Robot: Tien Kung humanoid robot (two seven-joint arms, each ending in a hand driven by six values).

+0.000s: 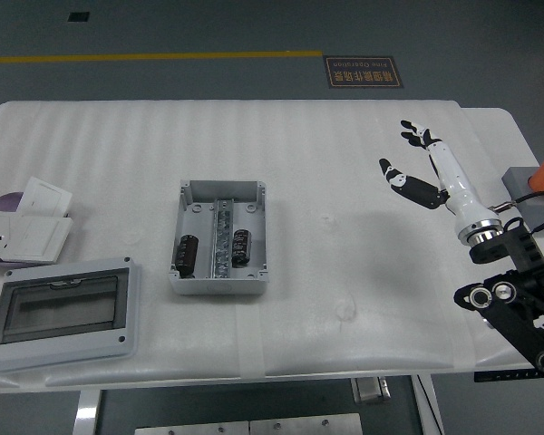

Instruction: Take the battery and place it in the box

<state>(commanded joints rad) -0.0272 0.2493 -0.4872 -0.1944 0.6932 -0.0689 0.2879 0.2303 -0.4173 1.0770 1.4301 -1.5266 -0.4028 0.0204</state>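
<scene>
**Batteries in the box, right hand held clear**

Two dark batteries are seen inside the open grey box (pixel 218 238) near the table's (pixel 344 145) middle: one battery (pixel 189 255) left of the central rail, the other battery (pixel 242 247) right of it. The right hand (pixel 426 168) is held above the table's right side, well apart from the box, its fingers (pixel 410 127) spread and nothing grasped. A clear-windowed lid (pixel 62 311) is laid at the near left, with a white socket plate (pixel 23 236) beyond it.
</scene>
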